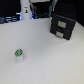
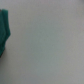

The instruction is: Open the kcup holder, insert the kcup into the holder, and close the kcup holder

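Note:
The kcup holder (image 1: 62, 25) is a black box with light rectangular marks on its front, standing on the white table at the exterior view's right rear; its drawer looks shut. The kcup (image 1: 19, 54), a small white pod with a green top, stands upright on the table at the exterior view's front left, far from the holder. A white arm part (image 1: 25, 9), probably my arm's body, stands at the rear left, well away from both; my gripper's fingers are too blurred to read. The wrist view shows only a blurred pale surface and a blurred teal shape at the left edge, with no kcup or holder in it.
The white table (image 1: 45, 60) fills most of the exterior view. Dark clutter (image 1: 10, 19) lines the rear edge. A blurred teal shape (image 2: 4, 32) sits at one edge of the wrist view; I cannot tell what it is.

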Controlling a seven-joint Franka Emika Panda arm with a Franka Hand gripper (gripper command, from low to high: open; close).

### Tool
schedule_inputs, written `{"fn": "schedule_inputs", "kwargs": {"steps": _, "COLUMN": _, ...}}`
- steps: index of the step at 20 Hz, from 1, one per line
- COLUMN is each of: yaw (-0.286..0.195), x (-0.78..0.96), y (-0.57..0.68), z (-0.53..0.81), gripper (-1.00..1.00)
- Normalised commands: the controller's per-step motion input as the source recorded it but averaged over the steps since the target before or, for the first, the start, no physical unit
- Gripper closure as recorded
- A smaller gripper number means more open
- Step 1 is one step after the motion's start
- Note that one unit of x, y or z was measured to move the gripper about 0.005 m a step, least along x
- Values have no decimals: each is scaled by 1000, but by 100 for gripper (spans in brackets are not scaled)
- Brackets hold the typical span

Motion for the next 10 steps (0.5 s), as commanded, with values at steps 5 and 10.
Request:
{"fn": "schedule_inputs", "kwargs": {"steps": 5, "yaw": -101, "x": -478, "y": 670, "z": 17, "gripper": -100}}
{"fn": "schedule_inputs", "kwargs": {"steps": 10, "yaw": -120, "x": -409, "y": 675, "z": 16, "gripper": -100}}
